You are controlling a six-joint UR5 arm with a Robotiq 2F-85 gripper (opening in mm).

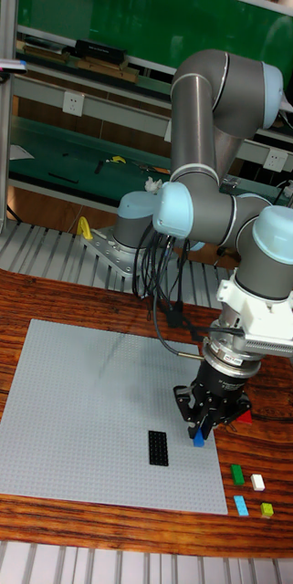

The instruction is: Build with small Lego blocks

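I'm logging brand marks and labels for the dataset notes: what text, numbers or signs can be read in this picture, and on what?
None can be read.
The robot arm and its gripper show no legible brand or number.
The grey baseplate and the loose bricks carry no print.
The wall outlets show only their sockets.
The paper on the green bench is too small and blurred to read.

baseplate (82, 411): 1 | black brick (157, 447): 1 | blue brick (198, 440): 1 | loose bricks (237, 473): 5
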